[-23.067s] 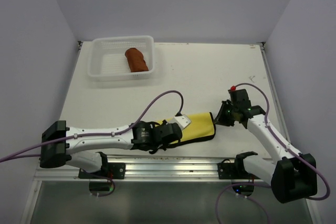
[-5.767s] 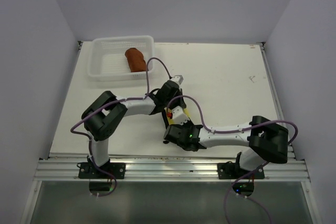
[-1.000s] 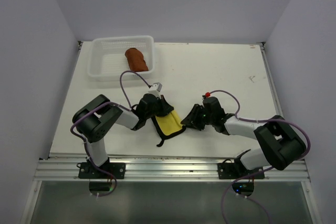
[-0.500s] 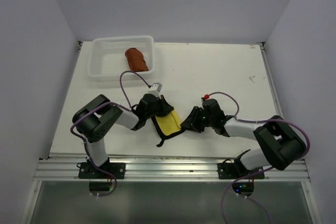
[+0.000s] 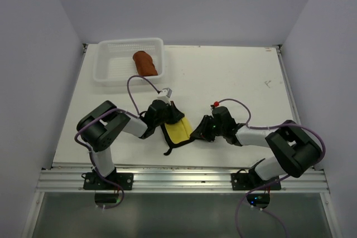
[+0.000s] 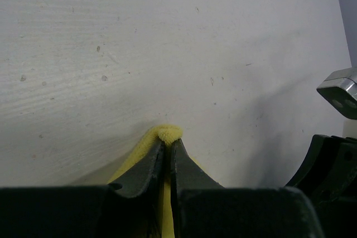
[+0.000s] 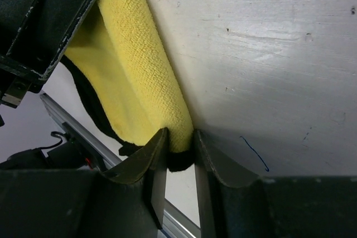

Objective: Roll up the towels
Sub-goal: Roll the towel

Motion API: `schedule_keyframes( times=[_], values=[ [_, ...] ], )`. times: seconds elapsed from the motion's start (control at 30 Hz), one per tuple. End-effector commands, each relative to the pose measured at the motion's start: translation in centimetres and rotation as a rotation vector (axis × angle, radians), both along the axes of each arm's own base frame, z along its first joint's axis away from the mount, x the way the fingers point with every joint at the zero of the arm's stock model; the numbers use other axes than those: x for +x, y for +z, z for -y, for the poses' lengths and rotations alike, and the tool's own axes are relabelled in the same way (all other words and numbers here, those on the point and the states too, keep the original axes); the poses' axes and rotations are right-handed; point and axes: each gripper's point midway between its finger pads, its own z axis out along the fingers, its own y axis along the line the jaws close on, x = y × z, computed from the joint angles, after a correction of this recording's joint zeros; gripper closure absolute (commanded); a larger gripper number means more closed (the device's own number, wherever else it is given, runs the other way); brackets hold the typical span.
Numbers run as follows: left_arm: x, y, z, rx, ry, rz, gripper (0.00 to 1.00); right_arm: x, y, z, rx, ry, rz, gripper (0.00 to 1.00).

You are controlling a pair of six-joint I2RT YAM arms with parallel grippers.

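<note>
The yellow towel (image 5: 179, 132) with its black hem lies folded on the table between my two grippers. My left gripper (image 5: 174, 120) is shut on the towel's far fold, which pokes out yellow between the fingertips in the left wrist view (image 6: 169, 134). My right gripper (image 5: 196, 133) is shut on the towel's right end, where the rolled yellow edge (image 7: 150, 65) and dark hem sit between the fingers (image 7: 158, 154). The rust-brown towel (image 5: 145, 63) lies rolled in the white mesh basket (image 5: 114, 79).
The basket stands at the far left of the table. The metal rail (image 5: 184, 178) runs along the near edge just below the yellow towel. The left arm's purple cable (image 5: 134, 85) loops over the table between basket and towel.
My right gripper has moved left, in against the yellow towel's right end. My left gripper and the towel have also moved.
</note>
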Motion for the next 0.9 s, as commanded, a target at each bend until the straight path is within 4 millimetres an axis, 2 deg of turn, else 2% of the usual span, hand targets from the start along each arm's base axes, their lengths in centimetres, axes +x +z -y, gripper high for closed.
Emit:
schedule_keyframes(
  times=[0.0, 0.17, 0.23, 0.47, 0.53, 0.57, 0.6, 0.73, 0.77, 0.8, 0.87],
  values=[
    [-0.1, -2.1, -2.5, 0.094, 0.071, -0.031, 1.0, -1.5, -1.0, -0.4, -0.015, 0.042, -0.035, 0.74],
    [-0.2, -2.2, -2.5, 0.096, 0.074, -0.035, 1.0, -1.8, -1.7, -0.4, -0.053, 0.055, -0.03, 0.89],
    [-0.3, -2.1, -2.6, 0.101, 0.075, -0.035, 1.0, -1.7, -1.8, -0.1, -0.091, 0.058, -0.011, 1.0],
    [-0.1, -1.6, -3.6, 0.145, 0.104, -0.039, 1.0, -0.3, -0.7, 1.2, -0.206, 0.028, 0.12, 1.0],
    [-0.1, -1.4, -3.9, 0.158, 0.111, -0.037, 0.95, 0.3, 0.4, 1.2, -0.216, 0.022, 0.169, 1.0],
    [0.0, -1.0, -3.9, 0.157, 0.113, -0.03, 0.91, 0.3, 0.3, 1.6, -0.253, 0.024, 0.188, 1.0],
    [0.2, -0.7, -3.9, 0.159, 0.116, -0.023, 0.83, 0.5, 0.9, 1.6, -0.255, 0.023, 0.211, 1.0],
    [0.6, 0.8, -3.7, 0.162, 0.113, -0.005, 0.73, 1.1, 2.0, 1.7, -0.315, 0.045, 0.293, 1.0],
    [0.7, 1.5, -3.5, 0.153, 0.11, 0.01, 0.71, 0.9, 2.1, 1.5, -0.328, 0.069, 0.315, 1.0],
    [1.0, 2.1, -3.3, 0.147, 0.105, 0.024, 0.65, 0.9, 2.1, 1.6, -0.347, 0.076, 0.323, 1.0],
    [1.2, 2.6, -3.2, 0.155, 0.104, 0.025, 0.63, 0.7, 1.9, 1.8, -0.389, 0.098, 0.345, 1.0]
  ],
)
